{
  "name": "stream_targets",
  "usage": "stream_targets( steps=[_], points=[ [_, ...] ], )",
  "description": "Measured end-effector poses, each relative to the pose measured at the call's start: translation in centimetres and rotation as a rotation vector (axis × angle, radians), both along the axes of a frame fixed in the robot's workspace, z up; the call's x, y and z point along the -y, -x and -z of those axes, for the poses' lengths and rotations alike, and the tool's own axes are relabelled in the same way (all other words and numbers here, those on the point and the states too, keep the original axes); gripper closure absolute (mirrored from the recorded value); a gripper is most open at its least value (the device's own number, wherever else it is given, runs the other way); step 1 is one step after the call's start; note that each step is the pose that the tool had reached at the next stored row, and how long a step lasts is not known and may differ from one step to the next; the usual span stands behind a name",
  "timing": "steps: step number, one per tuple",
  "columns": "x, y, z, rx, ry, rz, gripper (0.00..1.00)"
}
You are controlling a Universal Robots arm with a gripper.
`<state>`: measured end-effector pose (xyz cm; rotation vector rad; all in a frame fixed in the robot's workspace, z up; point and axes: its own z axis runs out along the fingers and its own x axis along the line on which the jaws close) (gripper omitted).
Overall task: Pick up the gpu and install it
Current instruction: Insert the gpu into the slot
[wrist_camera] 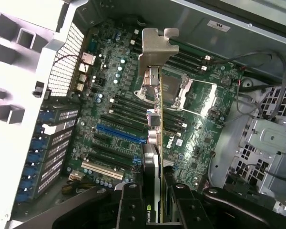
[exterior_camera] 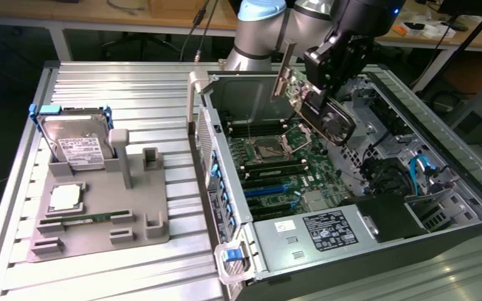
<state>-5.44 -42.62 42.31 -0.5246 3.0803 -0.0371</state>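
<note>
Your pincer point(wrist_camera: 155, 212) is pinching the gpu point(wrist_camera: 156, 138) over the open case point(exterior_camera: 442, 135).
From the wrist you see the card only edge-on, its fan hidden; its silvery bracket point(wrist_camera: 157, 45) points away from the pincer, and beyond it lies the motherboard point(wrist_camera: 109, 119), partly covered by the card.

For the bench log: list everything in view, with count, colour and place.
gpu: one, green board, black cooler, silvery bracket, held over the open case
computer case: one, grey and black, open, exterior view's right
motherboard: one, green, inside the case
hard drive: one, silver with blue rails, propped on the fixture
processor: one, silvery, on the fixture
memory stick: one, green, fixture's near edge
fixture: one, grey, exterior view's left
table: one, silvery slats, under everything
gripper: one, black, shut on the gpu
</note>
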Motion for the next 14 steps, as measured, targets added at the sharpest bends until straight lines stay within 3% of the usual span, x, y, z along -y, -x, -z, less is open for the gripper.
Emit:
stream_targets(
  steps=[14],
  points=[
    [0.0,0.0,0.0,0.0,0.0,-0.095,0.73]
  ],
)
